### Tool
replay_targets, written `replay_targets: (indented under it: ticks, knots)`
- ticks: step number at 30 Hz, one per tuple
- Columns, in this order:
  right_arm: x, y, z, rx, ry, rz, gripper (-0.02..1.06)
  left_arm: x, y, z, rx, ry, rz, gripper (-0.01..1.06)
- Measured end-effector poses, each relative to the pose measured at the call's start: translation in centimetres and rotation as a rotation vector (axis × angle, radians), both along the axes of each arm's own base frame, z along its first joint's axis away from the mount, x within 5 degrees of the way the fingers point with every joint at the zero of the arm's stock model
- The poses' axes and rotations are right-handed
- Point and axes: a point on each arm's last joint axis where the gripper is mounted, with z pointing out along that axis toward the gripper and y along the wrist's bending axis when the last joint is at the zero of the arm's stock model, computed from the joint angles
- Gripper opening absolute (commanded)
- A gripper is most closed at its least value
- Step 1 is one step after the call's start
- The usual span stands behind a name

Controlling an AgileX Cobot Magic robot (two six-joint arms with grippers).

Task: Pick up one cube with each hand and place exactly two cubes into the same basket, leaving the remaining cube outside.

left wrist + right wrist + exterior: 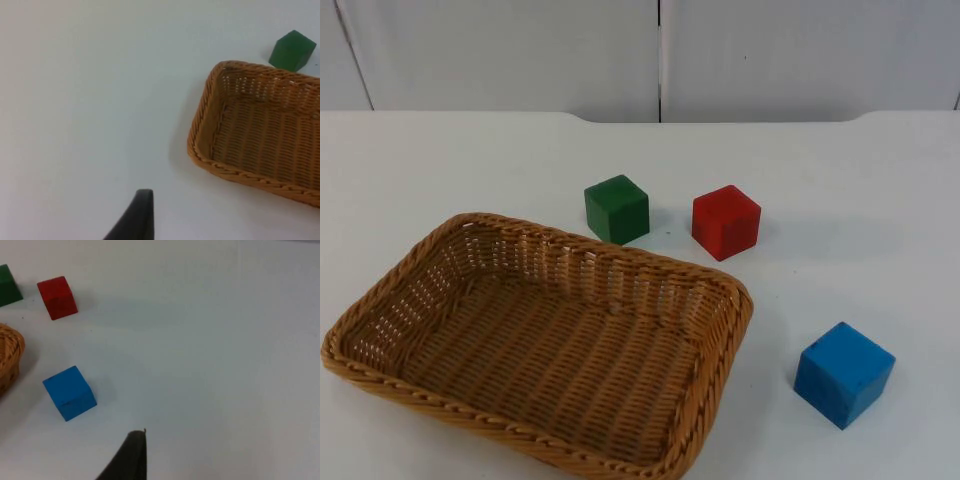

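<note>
An empty woven basket (732, 320) lies at the front left of the table. Behind its far rim stands a green cube (617, 208), with a red cube (725, 221) just to its right. A blue cube (843, 372) sits alone at the front right. My left gripper (141, 212) hangs over bare table, well apart from the basket (196, 131) and the green cube (292, 50). My right gripper (134, 455) hovers over bare table a short way from the blue cube (70, 392); the red cube (57, 297), green cube (7, 286) and basket (11, 352) lie farther off.
The white table top ends at a grey partition wall (660, 55) at the back. Bare table stretches around the cubes, to the right of the basket and behind it.
</note>
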Motion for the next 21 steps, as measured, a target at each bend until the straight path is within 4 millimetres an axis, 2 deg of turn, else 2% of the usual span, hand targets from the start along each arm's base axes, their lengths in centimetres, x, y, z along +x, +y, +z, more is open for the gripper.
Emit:
replay_targets:
  ticks: [9,21]
  knots:
    - [3.3,0.8,-0.7,0.013,0.172,0.044,1.05,2.6,-0.4,0.0,-0.023,0.052,-0.038,1.05]
    - [6.2,1.1,-1.4,0.000,0.268,0.046,1.05,6.1,-0.9,-0.1,-0.043,0.109,-0.097,1.05]
